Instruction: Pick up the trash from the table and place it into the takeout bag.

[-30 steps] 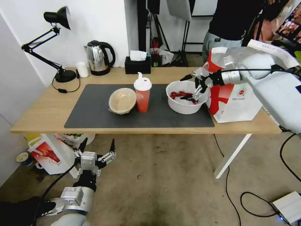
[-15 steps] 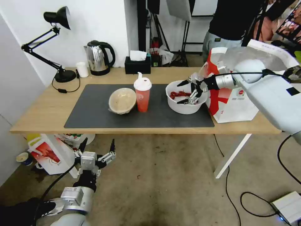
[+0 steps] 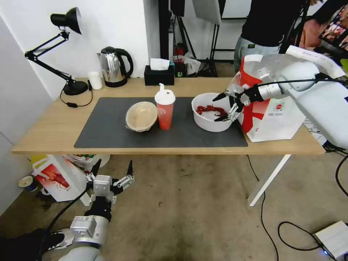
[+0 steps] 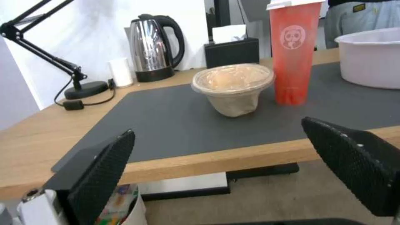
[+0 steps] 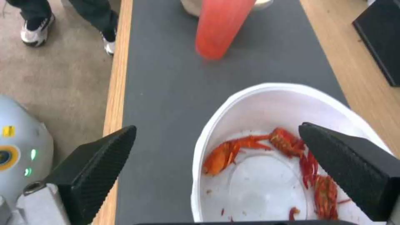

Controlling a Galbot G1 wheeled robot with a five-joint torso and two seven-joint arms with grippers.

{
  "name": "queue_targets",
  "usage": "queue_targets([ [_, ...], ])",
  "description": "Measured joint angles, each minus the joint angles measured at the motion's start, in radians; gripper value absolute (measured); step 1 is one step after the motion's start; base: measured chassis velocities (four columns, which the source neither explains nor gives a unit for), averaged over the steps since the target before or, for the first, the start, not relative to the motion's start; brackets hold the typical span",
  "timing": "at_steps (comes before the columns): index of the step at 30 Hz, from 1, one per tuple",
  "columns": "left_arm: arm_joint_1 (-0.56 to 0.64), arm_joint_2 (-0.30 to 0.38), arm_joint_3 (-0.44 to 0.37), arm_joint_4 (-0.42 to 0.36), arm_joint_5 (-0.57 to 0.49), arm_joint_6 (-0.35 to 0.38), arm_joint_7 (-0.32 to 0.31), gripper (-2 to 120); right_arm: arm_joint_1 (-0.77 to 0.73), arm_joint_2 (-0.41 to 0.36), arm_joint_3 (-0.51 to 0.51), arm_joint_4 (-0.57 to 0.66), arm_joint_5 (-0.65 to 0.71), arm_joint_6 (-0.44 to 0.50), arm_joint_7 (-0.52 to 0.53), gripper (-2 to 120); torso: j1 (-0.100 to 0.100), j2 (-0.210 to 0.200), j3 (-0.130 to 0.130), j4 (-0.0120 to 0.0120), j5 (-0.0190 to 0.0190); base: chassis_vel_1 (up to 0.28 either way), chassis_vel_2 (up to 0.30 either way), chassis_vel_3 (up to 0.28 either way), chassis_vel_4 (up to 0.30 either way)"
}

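- My right pincer (image 3: 224, 107) hangs spread wide over the crayfish bowl's (image 3: 210, 123) rim, toward the tabletop's (image 3: 47, 127) right end, grasping nothing.
- My left pincer (image 3: 112, 170) waits released below the tabletop's front edge.

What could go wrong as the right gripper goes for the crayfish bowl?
1. The right gripper hangs open at the white bowl's bag-side rim; one finger is over the inside, so a rim pinch might tilt the bowl and spill crayfish shells onto the mat.
2. The takeout bag stands close behind the wrist; a swing might knock it.
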Motion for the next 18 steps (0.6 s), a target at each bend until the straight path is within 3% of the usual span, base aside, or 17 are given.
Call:
queue_targets([
  [18, 0.0, 0.0, 0.0, 0.0, 0.0, 0.0, 0.0, 100, -0.025, 0.026, 0.002, -0.051, -0.087, 0.03, -0.049, 100, 0.0, 0.0, 0.0, 0.0001, -0.0001, 0.0, 0.0, 0.0, 0.0],
])
